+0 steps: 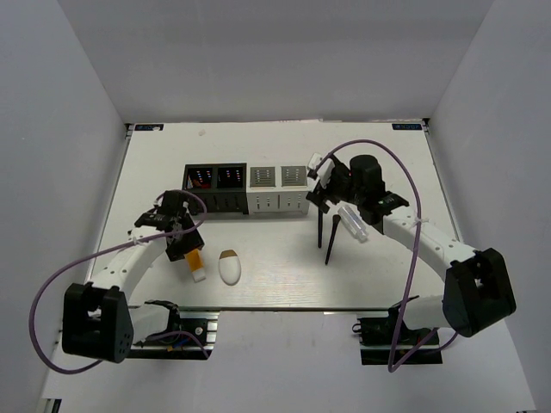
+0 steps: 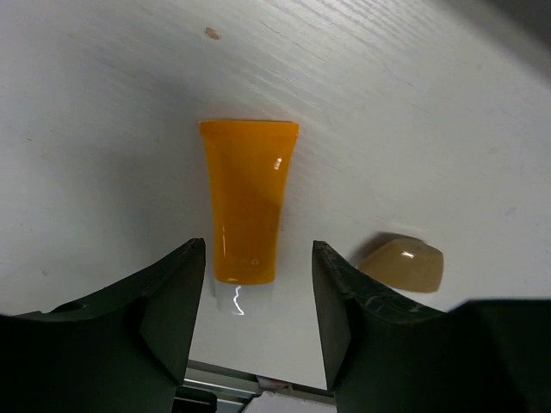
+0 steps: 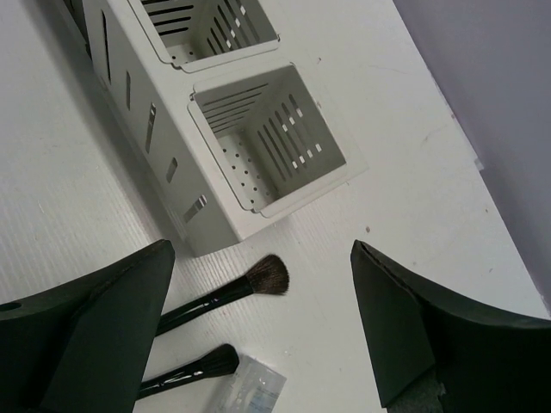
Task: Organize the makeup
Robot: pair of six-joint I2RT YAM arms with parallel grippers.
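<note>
Top external view gives you the table (image 1: pixel 155 172) with the black organizer box (image 1: pixel 215 200) and the grey-white organizer box (image 1: pixel 280 200) standing side by side, touching, toward its far middle.

Your left gripper (image 2: pixel 258 258) hangs over the orange tube (image 2: pixel 248 202), which lies flat on the near left of the table, its white cap (image 1: pixel 200 275) pointing to the near edge. On the left wrist view the jaws stand apart, one finger on either side of the tube's cap end. A strip of table shows between each finger and the tube, so you grip nothing. Just right of the tube, not touching it, lies the white egg-shaped piece (image 1: pixel 229 270), its brown tip (image 2: pixel 403 263) toward the far side.

Your right gripper (image 3: pixel 263 249) is spread wide and holds nothing. It hovers off the right end of the grey-white box. Under it, on the right wrist view, you see the brown-tipped brush (image 3: pixel 270 275) lying on the table just beside that box. The darker brush (image 3: pixel 202 366) lies next to it, and the clear bottle (image 3: pixel 254 387) sits close against the darker brush's head.
</note>
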